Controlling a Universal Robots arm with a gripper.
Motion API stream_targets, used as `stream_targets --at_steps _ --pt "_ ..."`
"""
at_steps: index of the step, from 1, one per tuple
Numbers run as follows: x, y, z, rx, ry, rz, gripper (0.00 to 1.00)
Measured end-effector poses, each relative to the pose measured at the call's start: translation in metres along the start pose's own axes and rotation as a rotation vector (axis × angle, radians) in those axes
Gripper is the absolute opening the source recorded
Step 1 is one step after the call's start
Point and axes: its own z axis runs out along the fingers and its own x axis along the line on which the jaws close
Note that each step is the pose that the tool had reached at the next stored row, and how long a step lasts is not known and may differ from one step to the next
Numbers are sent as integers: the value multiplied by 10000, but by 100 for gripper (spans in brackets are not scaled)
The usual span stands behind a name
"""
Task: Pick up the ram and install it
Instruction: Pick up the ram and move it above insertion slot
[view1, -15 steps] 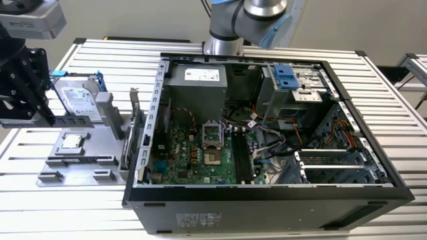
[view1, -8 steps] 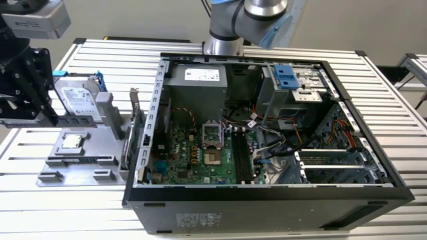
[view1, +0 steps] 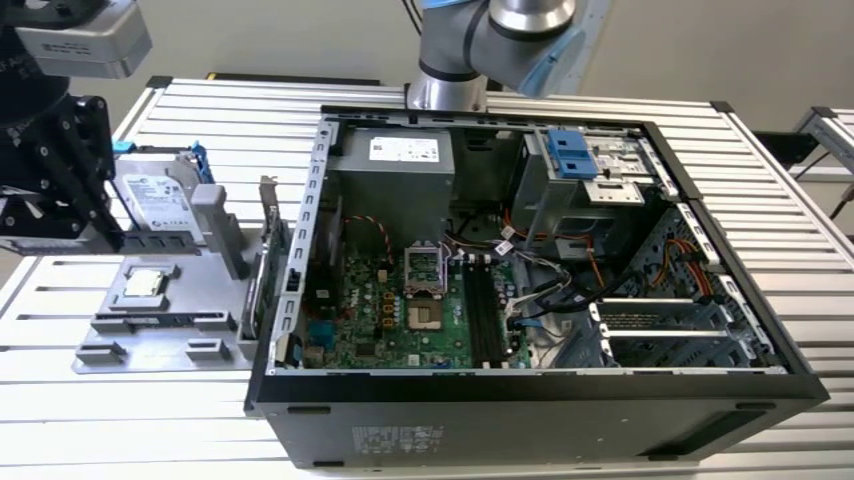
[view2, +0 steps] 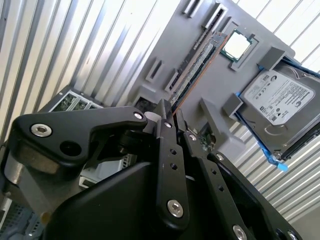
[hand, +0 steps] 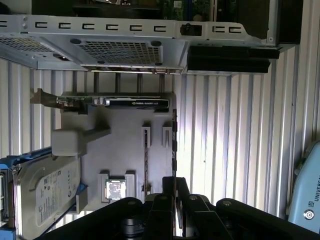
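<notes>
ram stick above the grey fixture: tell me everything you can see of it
The ram is a long, narrow flat board with a row of dark chips and a coppery long edge. It is held on edge in the air above the grey fixture, not yet installed. The gripper is at one end; it is holding the ram.

Table (view1: 134, 420) ribbed metal; tray (view2: 210, 80) matt grey plastic; claw (view2: 172, 115) smooth black; drive (view2: 280, 100) shiny metal.
</notes>
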Motion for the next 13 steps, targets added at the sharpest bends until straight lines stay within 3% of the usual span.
stream_targets --at_steps 13 --pt "-1 109 -4 0 0 0 0"
